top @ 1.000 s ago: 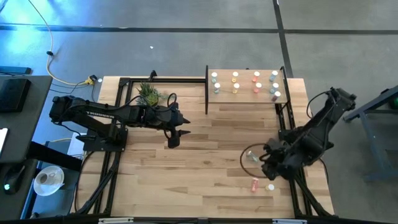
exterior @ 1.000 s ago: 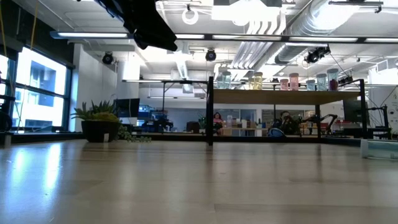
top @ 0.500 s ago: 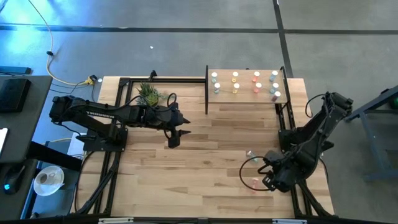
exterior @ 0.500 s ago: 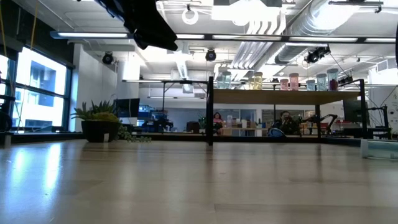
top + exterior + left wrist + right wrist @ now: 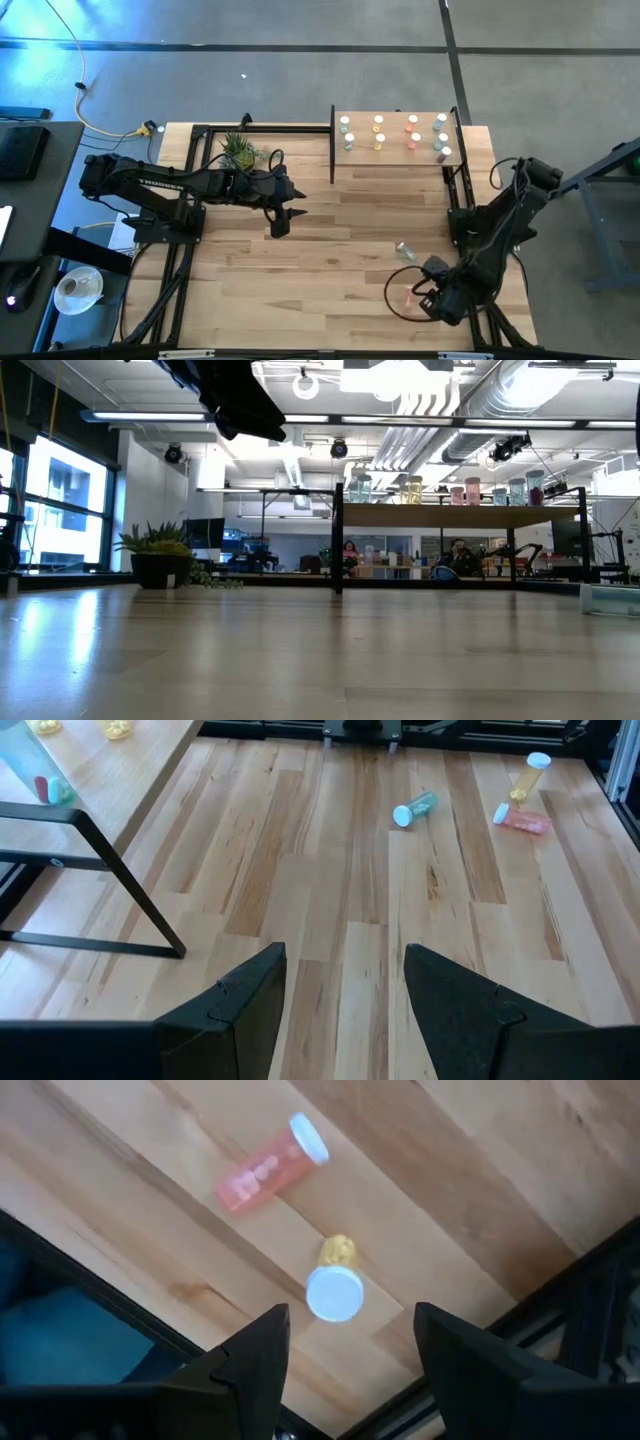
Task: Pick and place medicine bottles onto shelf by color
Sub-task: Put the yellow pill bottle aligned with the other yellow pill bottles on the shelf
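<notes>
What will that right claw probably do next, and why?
Probably lower straight down and close on the yellow bottle. The right gripper is open above it, the bottle stands upright on the table with its white cap facing the fingers, and the orange-red bottle lies on its side apart from it.

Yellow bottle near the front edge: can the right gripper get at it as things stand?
Probably yes. The right gripper is open and hangs right above the upright yellow bottle, with nothing between them. The orange bottle lies on its side, apart from it, so it should not block the fingers.
</notes>
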`<action>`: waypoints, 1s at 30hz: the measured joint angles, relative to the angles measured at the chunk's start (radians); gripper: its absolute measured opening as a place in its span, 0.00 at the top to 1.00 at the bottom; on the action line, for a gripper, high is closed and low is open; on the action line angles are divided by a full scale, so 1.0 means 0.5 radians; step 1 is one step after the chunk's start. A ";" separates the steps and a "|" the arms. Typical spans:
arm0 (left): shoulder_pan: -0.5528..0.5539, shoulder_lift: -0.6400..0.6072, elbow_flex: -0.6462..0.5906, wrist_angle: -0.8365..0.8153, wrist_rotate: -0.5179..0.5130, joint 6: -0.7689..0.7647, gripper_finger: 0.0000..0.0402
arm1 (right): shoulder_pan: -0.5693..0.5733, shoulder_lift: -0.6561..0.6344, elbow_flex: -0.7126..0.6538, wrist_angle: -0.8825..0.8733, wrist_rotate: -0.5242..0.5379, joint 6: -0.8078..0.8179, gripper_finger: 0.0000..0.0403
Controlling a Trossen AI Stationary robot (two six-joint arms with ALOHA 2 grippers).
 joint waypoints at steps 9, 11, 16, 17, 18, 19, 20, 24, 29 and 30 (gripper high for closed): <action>0.000 0.000 0.000 0.000 0.002 -0.044 0.52 | 0.049 0.160 0.000 0.105 -0.024 0.065 0.49; 0.000 0.000 0.000 0.000 0.002 -0.045 0.52 | 0.048 0.186 0.000 0.106 -0.019 0.077 0.49; 0.000 0.000 0.000 0.000 0.002 -0.045 0.52 | 0.048 0.258 0.000 0.127 -0.018 0.093 0.49; 0.000 0.000 0.000 0.000 0.002 -0.045 0.52 | 0.048 0.275 0.000 0.127 -0.018 0.104 0.49; 0.000 0.000 0.000 0.000 0.002 -0.045 0.52 | 0.048 0.290 0.000 0.132 -0.020 0.108 0.49; 0.001 0.000 0.000 0.000 0.002 -0.045 0.52 | 0.048 0.304 0.000 0.142 -0.025 0.107 0.49; 0.001 0.000 0.000 0.000 0.002 -0.045 0.52 | 0.048 0.318 0.000 0.150 -0.029 0.108 0.49; 0.000 0.000 0.000 0.000 0.002 -0.045 0.52 | 0.048 0.386 0.000 0.149 -0.026 0.122 0.49; 0.001 0.000 0.000 0.000 0.002 -0.045 0.52 | 0.046 0.431 0.000 0.161 -0.044 0.120 0.51; 0.000 0.000 0.000 0.000 0.002 -0.045 0.52 | 0.046 0.431 0.000 0.160 -0.045 0.119 0.52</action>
